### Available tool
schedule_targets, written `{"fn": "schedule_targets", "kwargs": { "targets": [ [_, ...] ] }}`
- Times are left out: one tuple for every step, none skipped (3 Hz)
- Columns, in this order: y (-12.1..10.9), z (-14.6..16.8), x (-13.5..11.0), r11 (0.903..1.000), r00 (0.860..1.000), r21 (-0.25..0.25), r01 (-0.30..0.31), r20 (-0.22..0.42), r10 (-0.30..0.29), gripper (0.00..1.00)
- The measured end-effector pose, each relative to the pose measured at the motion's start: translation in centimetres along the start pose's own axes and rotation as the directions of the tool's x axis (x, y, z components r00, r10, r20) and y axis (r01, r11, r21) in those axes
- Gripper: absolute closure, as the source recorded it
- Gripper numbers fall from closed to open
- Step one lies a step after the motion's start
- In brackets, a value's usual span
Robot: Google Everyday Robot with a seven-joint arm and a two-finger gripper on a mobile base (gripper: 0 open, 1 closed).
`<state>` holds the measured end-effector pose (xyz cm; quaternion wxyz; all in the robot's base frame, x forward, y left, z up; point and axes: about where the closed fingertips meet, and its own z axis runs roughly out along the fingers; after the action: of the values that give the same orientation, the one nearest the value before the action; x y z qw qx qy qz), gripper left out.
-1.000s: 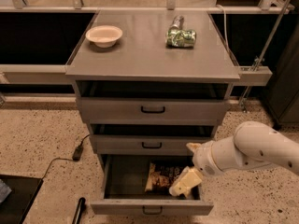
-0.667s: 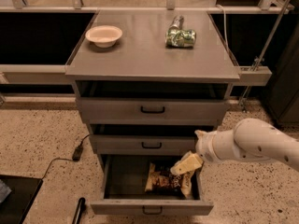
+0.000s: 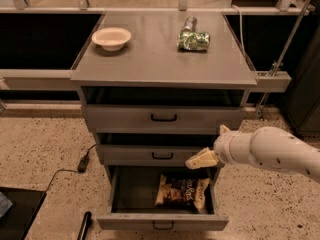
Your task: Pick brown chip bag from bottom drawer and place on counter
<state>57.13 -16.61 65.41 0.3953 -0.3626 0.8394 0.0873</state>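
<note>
The brown chip bag [image 3: 182,192] lies flat inside the open bottom drawer [image 3: 162,222], toward its right side, with its lettering facing up. My gripper [image 3: 197,161] hangs above the drawer's right part, in front of the middle drawer [image 3: 150,155]. It is clear of the bag and holds nothing. Its white arm [image 3: 270,151] comes in from the right. The counter [image 3: 155,59] is the grey top of the cabinet, well above the gripper.
A white bowl [image 3: 111,37] sits on the counter's left and a shiny green can on its back right. The top drawer [image 3: 162,118] is shut. A black cable and plug [image 3: 83,163] lie on the speckled floor to the left.
My gripper has moved clear of the bag in the bottom drawer and now sits level with the middle drawer. The chip bag stayed in the drawer and is now fully in view.
</note>
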Motion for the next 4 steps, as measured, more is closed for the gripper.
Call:
{"fn": "schedule_targets", "kwargs": {
  "targets": [
    [0.0,0.0,0.0,1.0000,1.000,0.000,0.000,0.000,0.000,0.00],
    [2.0,4.4,2.5,0.9969,0.999,-0.077,-0.020,-0.030,0.017,0.00],
    [6.4,12.7,6.0,0.9716,0.998,-0.232,-0.047,-0.059,0.034,0.00],
    [9.4,19.3,9.4,0.9428,0.989,-0.316,-0.106,-0.127,0.069,0.00]
  ]
}}
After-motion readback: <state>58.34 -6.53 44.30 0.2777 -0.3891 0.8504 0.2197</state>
